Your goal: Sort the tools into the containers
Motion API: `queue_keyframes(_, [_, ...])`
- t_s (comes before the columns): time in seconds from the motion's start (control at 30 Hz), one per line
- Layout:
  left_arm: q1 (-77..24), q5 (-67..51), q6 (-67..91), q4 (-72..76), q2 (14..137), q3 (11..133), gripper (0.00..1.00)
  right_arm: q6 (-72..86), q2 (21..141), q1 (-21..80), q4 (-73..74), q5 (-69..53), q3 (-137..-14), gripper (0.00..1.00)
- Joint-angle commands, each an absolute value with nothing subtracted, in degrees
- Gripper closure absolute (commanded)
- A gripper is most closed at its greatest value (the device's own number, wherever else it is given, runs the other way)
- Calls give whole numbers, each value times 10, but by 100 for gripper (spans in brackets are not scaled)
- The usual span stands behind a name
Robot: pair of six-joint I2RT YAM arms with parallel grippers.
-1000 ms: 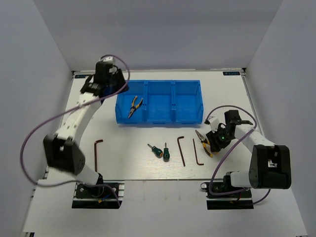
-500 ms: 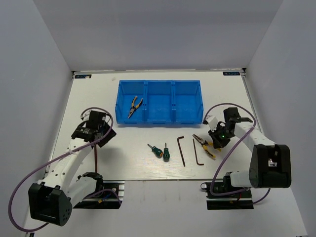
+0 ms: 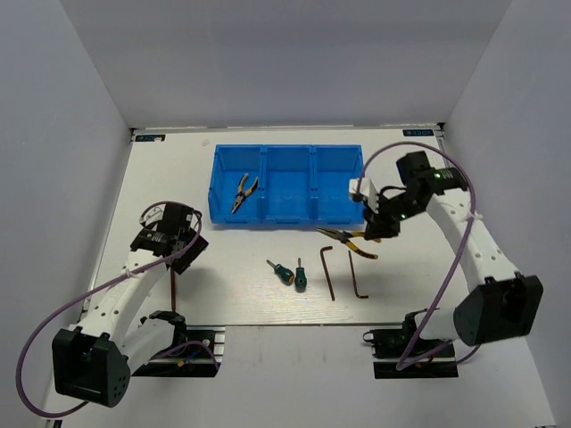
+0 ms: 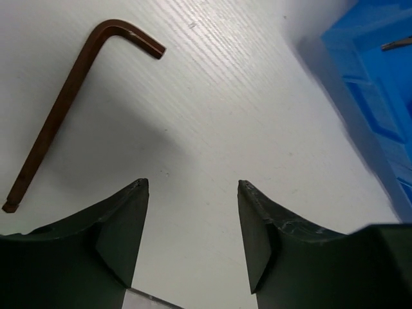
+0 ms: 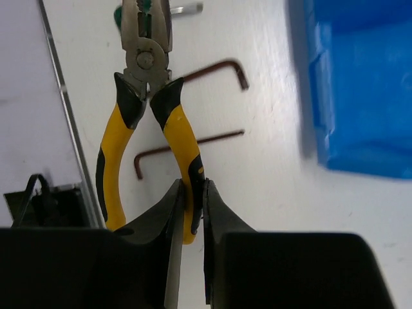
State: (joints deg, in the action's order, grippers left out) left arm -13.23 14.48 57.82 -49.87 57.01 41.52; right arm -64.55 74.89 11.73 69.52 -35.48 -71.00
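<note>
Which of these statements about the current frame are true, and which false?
The right gripper grips yellow-handled pliers by one handle. True.
Every compartment of the blue bin holds a tool. False: only the left one does, a second pair of pliers.
The left gripper has its jaws open and empty. True.
Both green-handled screwdrivers lie in the bin. False: they lie on the table in front of it.
A hex key lies on the table near the left gripper. True.

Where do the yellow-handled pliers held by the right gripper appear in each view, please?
Top external: yellow-handled pliers right of centre, below the bright-blue plastic bin.
Left wrist: not in it.
Right wrist: pliers left of centre, nose up.
Shared landmark: the bin.
</note>
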Motion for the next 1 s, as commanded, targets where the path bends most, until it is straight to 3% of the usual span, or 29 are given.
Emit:
queue_keyframes(0.0, [-132, 177, 601, -535, 568, 433, 32, -559, 792, 166, 586, -391, -788, 100])
queue_keyframes(0.17, [-132, 182, 613, -557, 568, 427, 32, -365, 906, 268, 474, -330, -898, 100])
queue_keyframes(0.47, [-132, 211, 613, -582, 562, 427, 32, -110, 1184, 396, 472, -207, -1279, 100])
queue_keyframes(0.73, [-132, 229, 613, -582, 567, 403, 28, 28, 1240, 447, 376, -69, -1241, 100])
queue_keyframes(0.97, [-132, 265, 613, -582, 600, 416, 23, 68, 1293, 458, 347, -85, -1279, 100])
